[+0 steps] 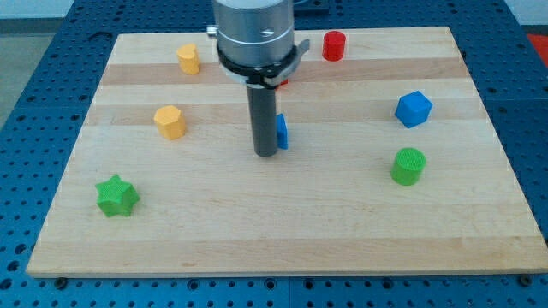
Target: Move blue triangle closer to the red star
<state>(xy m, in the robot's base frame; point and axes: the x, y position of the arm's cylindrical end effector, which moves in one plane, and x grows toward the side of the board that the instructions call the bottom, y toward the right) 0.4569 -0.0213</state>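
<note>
The small blue plastic triangle block (281,131) sits mid-desk, mostly hidden behind the dark rod, touching my tip (266,155) on its right. A red star-like sliver (280,83) peeks just above. No fingers here. The pale wooden desk (282,231) carries a blue cube (413,109) farther right.

arm comes down from the view's top centre, grey cylindrical housing with a black collar, straight dark rod hanging vertical below it. my tip (266,155) sits on the board surface, about mid-board, slightly left of centre.
</note>
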